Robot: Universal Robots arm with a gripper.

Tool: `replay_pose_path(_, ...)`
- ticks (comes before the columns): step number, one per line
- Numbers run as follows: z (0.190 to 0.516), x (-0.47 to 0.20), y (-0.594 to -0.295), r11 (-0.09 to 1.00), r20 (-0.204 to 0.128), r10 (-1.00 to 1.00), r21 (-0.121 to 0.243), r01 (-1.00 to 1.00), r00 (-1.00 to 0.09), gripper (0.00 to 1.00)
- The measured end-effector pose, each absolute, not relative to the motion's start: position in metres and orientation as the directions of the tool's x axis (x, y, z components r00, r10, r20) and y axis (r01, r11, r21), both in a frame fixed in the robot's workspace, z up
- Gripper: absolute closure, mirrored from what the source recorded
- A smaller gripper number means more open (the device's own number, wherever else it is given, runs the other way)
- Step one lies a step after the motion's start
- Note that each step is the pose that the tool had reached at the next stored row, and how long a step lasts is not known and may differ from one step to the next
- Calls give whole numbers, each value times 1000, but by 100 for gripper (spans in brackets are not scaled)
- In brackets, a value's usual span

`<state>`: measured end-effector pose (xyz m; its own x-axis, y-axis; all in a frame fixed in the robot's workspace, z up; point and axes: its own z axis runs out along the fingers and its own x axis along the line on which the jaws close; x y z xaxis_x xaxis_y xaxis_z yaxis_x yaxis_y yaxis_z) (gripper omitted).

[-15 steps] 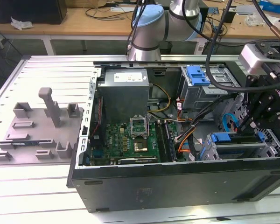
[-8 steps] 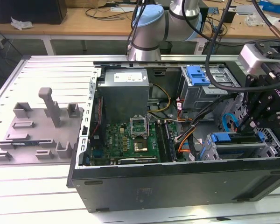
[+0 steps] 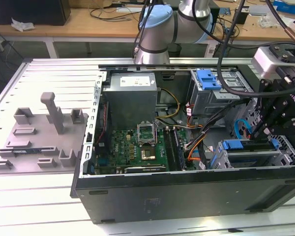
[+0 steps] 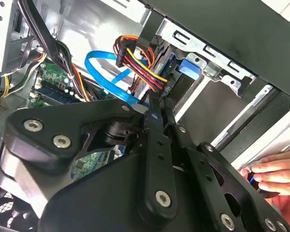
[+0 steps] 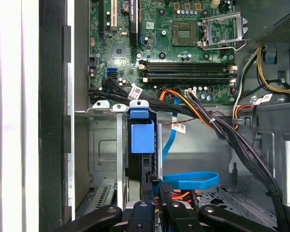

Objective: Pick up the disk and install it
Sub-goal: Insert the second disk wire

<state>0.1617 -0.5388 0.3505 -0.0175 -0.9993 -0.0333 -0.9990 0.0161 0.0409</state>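
Observation:
The disk [image 3: 250,157] lies in the drive bay at the exterior view's right end of the open computer case, its blue carrier [image 5: 141,137] facing up. In the first wrist view it stands edge-on inside the metal bay. My gripper [image 3: 269,133] hangs just above the disk's rear end, beside the red, yellow and black power cable [image 4: 137,63]. In both wrist views the two black fingers [image 4: 154,116] are pressed close together with most likely something thin between them. The fingertips [image 5: 148,191] sit right at the disk's end; I cannot tell if they touch it.
A blue plastic bracket [image 3: 209,78] tops the upper drive cage. Blue data cables [image 5: 191,180] and a thick black wire bundle [image 5: 241,145] cross the bay area. The motherboard [image 3: 137,145] fills the case's middle. A grey fixture [image 3: 44,132] lies outside. A person's hand [image 4: 275,176] rests by the case edge.

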Motion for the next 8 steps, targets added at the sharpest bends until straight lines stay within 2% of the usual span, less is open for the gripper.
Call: replay_pose_path(8,348,162,-539,16,-33,-999,41,-999,-17,84)
